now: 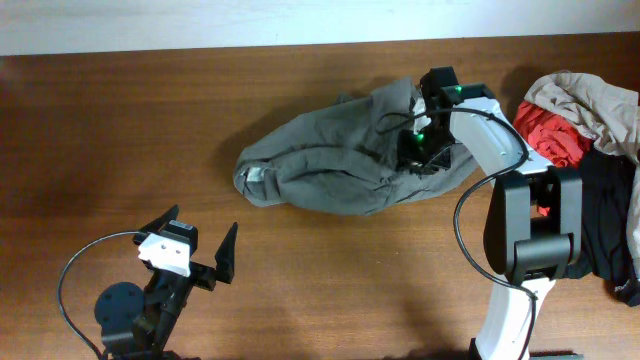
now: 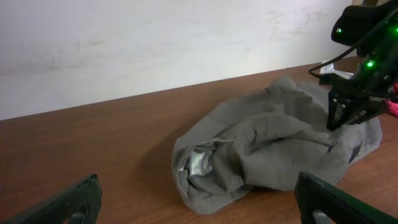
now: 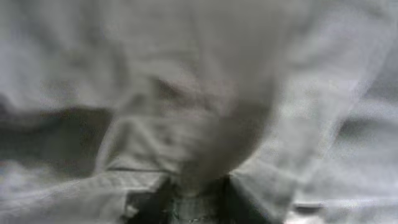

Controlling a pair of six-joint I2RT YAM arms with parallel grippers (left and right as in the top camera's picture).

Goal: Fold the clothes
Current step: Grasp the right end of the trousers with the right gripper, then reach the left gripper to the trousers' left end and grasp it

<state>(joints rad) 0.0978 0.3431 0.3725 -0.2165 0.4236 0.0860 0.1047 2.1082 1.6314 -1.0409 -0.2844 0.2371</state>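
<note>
Right gripper (image 1: 414,152) pinches the grey shorts (image 1: 320,165) at their 3 o'clock end; left gripper (image 1: 200,225), at 7 o'clock, gapes empty.

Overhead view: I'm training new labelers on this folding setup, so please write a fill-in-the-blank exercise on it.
1. The left gripper hovers over the table with its jaws ____.
2. Seen from overhead, the right gripper rests on the ____ end of the grey-olive garment.
3. The pile of other clothes shows beige, black and ____ fabric.
Missing words: open; right; red.
</note>
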